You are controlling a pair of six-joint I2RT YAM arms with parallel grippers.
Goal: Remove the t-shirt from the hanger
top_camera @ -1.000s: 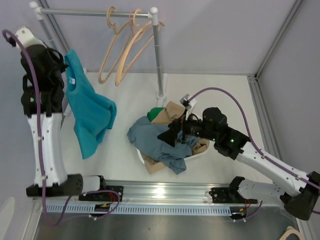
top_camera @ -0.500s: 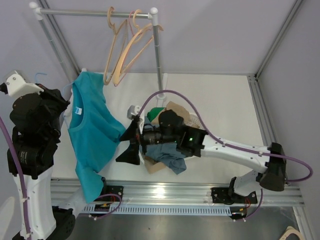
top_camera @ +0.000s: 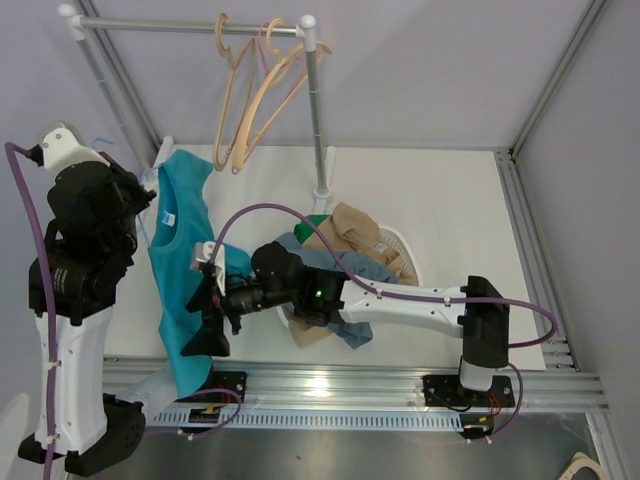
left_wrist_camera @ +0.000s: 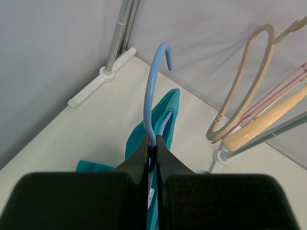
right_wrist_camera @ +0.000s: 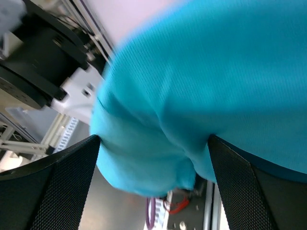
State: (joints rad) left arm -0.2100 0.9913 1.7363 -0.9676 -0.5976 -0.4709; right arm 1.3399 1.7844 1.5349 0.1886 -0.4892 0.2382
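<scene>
White table (top_camera: 450, 190), grey walls. At the overhead frame's left, my left gripper (left_wrist_camera: 152, 142) pinches the blue hanger (left_wrist_camera: 151, 86), with the teal t-shirt (top_camera: 180, 265) hanging below. The right gripper (right_wrist_camera: 153, 140) gapes wide around its lower fabric; I should close firmly before pulling down.

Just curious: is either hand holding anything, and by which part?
The left hand grips the blue hanger at its hook's stem; the right hand holds nothing.

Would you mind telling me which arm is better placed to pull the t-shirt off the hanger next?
Right, likely: the right gripper is open around the t-shirt, while the left gripper is shut on the hanger.
</scene>
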